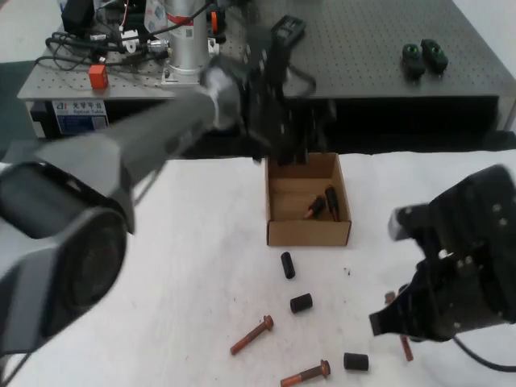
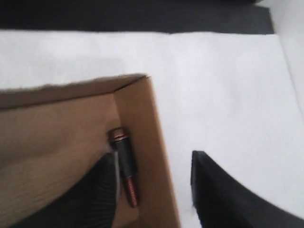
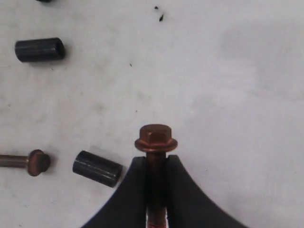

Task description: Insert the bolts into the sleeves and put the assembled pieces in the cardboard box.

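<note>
1. Bolt (image 3: pixel 156 138) with a copper-coloured hex head sits clamped in the right gripper (image 3: pixel 156 166). Its shank runs down the narrow gap between the jaws, and its head sticks out just past the fingertips, over the white table (image 3: pixel 237 95).
2. A black sleeve (image 3: pixel 97 167) lies on its side near one finger of that gripper, apart from it. A second bolt (image 3: pixel 28 161) lies just beyond the sleeve, and a farther sleeve (image 3: pixel 39 49) lies well apart.
3. In the high view a third bolt (image 1: pixel 251 334) lies loose on the near part of the table. Another sleeve (image 1: pixel 287 264) lies just in front of the cardboard box (image 1: pixel 309 232).
4. The cardboard box stands open near the middle of the table. Two assembled pieces (image 1: pixel 332 201) lie inside it, toward its right wall.
5. The left gripper (image 2: pixel 153 156) hangs over the box with its jaws wide, holding nothing. One finger (image 2: pixel 95 199) is inside the box and the other is outside over the table, so the box wall stands between them.
6. One assembled piece (image 2: pixel 124 166) lies on the box floor along that wall, just beside the inner finger. Whether the two touch cannot be told.
</note>
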### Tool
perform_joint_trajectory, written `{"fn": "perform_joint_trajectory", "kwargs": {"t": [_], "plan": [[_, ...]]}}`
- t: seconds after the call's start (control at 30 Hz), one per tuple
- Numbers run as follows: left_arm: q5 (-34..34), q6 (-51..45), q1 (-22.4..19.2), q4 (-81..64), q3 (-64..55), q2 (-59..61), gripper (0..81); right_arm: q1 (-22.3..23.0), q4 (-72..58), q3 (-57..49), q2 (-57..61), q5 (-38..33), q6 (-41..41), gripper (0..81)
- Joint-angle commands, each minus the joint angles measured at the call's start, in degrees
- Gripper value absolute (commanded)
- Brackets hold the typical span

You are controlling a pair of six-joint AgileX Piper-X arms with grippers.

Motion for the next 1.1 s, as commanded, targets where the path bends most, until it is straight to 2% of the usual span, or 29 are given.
{"fn": "perform_joint_trajectory", "kwargs": {"t": [0.0,0.1,0.3,0.47,0.77,0.9,1.07], "plan": [[0.9,0.3,0.5,0.3,-0.7,-4.7,37.7,0.2,2.4,-0.3,-5.7,-0.5,2.3,1.3],[-0.7,6.6,0.5,6.3,-0.7,-9.2,35.9,0.2,4.3,-0.3,-9.3,-1.5,3.6,1.3],[-11.3,26.1,-1.2,25.8,1.2,-17.2,33.8,0.2,5.9,-0.2,-17.7,-4.8,8.6,1.3],[-18.8,30.7,-5.0,26.9,10.5,-22.6,33.8,0.2,10.2,-0.2,-26.2,-4.7,10.0,1.3],[-21.3,42.5,-15.1,22.6,30.1,-24.7,33.8,-2.1,19.1,-0.2,-36.6,-2.6,9.8,1.3],[-21.3,48.7,-19.0,18.3,32.2,-24.7,33.8,-3.9,19.6,-0.2,-37.5,-2.9,9.6,1.3],[-21.1,57.9,-21.6,17.6,32.2,-24.7,33.8,-5.7,21.5,-0.2,-37.5,-4.4,8.7,1.3]]}}
